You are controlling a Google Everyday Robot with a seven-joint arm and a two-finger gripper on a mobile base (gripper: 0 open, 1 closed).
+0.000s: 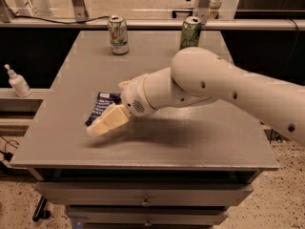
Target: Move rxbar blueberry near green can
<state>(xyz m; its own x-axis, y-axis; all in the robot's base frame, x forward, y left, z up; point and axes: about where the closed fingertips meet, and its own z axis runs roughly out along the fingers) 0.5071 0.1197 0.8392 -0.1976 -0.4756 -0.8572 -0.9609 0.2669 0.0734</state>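
Observation:
The rxbar blueberry (101,104) is a dark navy wrapper with white text, lying flat on the left middle of the grey table (190,142). My gripper (97,127) is cream-coloured and reaches in from the right. It sits low over the bar's near end and hides its lower right part. The green can (190,32) stands upright at the table's back edge, right of centre, far from the bar. My arm (214,87) crosses the table's right half.
A mostly white can (118,35) with green and red marks stands at the back, left of the green can. A white pump bottle (18,82) stands on a lower shelf to the left. A drawer front (143,194) shows below the table.

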